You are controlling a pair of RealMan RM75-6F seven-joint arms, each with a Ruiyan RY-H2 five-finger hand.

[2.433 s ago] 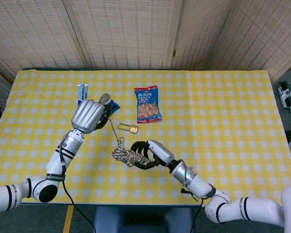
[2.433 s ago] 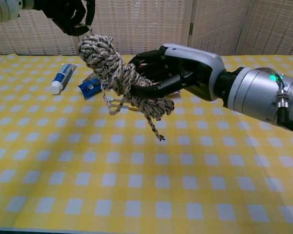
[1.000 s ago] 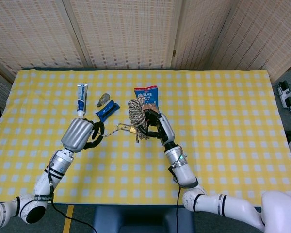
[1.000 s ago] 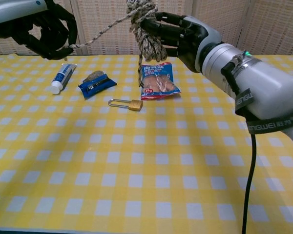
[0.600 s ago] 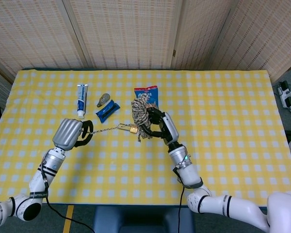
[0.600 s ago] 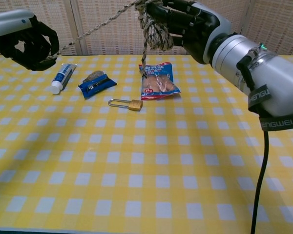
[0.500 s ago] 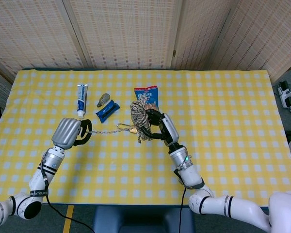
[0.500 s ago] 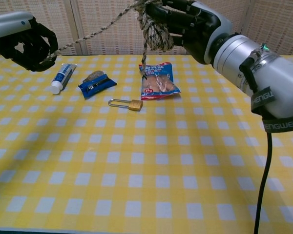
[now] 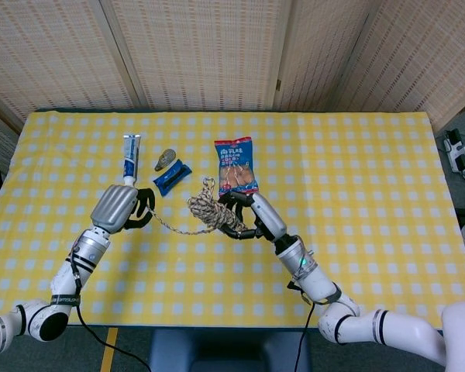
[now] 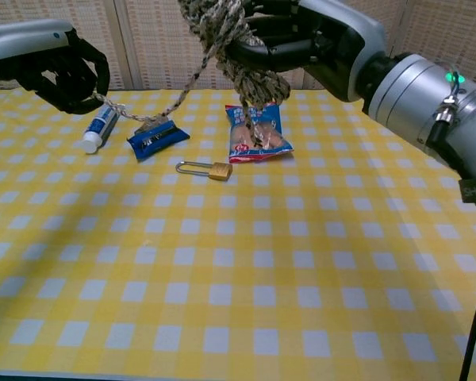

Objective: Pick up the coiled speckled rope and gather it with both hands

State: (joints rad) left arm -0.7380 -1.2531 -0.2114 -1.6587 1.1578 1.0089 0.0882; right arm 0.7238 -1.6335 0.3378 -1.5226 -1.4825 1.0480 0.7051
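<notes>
Rope (image 9: 208, 212) coil: right hand (image 9: 248, 219) | free end: left hand (image 9: 136, 211)

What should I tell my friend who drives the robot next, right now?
Right hand: holds the coiled speckled rope up above the table.
Left hand: fingers closed on the rope's loose end, which sags between the hands.
Done: rope is picked up, both hands have it.
Left: bring the hands together and gather the loose strand into the coil.
Padlock, snack bag and toothpaste tube lie below.

Staged test room: woven-reed screen panels (image 9: 201, 54) behind table (image 9: 372, 194) in yellow checked cloth; power strip (image 9: 458, 152) on floor at right.
</notes>
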